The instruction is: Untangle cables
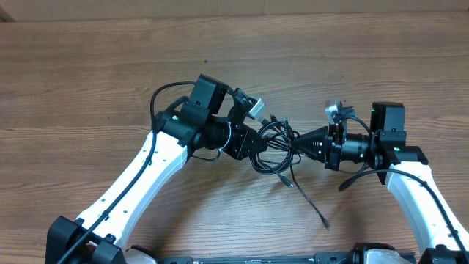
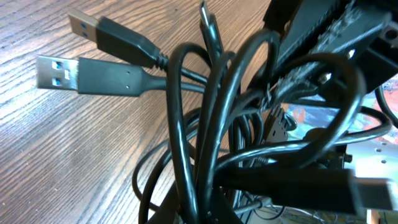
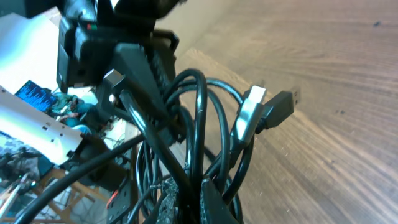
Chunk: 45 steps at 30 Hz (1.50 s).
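Black cables (image 1: 275, 143) sit bunched at the middle of the overhead frame, over the wooden bench (image 1: 88, 66). I see my left jaws and right jaws both pressed together, pinching the bundle from opposite sides. One loose strand (image 1: 308, 202) runs toward lower right. Two silver-tipped plugs (image 2: 106, 79) point left in the left wrist view.

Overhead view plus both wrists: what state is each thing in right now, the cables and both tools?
cables, one tangled bundle, held between both tools, not yet separated.
left tool, shut on the cables.
right tool, shut on the cables.
USB plugs, two, side by side, sticking out of the bundle.
loose strand, trailing from the bundle above the table.
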Available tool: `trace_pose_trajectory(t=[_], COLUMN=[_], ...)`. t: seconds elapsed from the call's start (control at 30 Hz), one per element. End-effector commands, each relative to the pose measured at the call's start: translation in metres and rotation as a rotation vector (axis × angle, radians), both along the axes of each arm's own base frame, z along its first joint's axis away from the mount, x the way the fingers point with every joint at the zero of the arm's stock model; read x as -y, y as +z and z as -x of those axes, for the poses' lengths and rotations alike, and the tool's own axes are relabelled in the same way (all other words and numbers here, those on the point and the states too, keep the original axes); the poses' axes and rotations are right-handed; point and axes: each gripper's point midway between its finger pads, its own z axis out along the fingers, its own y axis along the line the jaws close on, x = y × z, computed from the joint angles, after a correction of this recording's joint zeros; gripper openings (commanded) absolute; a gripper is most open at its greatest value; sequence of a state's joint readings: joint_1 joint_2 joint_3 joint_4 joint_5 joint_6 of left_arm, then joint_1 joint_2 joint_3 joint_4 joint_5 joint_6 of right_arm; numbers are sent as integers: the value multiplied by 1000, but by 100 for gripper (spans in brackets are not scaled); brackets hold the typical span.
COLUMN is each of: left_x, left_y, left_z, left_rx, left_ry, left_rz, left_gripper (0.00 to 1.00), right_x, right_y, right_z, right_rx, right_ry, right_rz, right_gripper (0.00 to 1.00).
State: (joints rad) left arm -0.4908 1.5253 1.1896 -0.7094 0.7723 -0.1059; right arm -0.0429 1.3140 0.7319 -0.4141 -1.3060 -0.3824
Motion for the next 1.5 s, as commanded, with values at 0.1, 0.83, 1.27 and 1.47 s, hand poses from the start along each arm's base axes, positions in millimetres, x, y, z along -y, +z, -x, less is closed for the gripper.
trace_pose_trajectory(t=[0.1, 0.83, 1.27, 1.47], left_x=[-5, -14, -5, 1], left_y=[-5, -15, -12, -15], left_z=[2, 10, 32, 39], left_rx=[9, -30, -50, -32], left_ry=[19, 19, -77, -105], left_rz=[-65, -123, -94, -114], left_gripper=[4, 5, 4, 4], right_x=[-5, -4, 7, 8], right_y=[23, 86, 111, 111], right_z=[-7, -34, -68, -69], right_rx=[-57, 66, 167, 198], right_ry=[14, -11, -216, -219], right_rz=[-85, -173, -199, -188], right_gripper=[4, 4, 4, 4])
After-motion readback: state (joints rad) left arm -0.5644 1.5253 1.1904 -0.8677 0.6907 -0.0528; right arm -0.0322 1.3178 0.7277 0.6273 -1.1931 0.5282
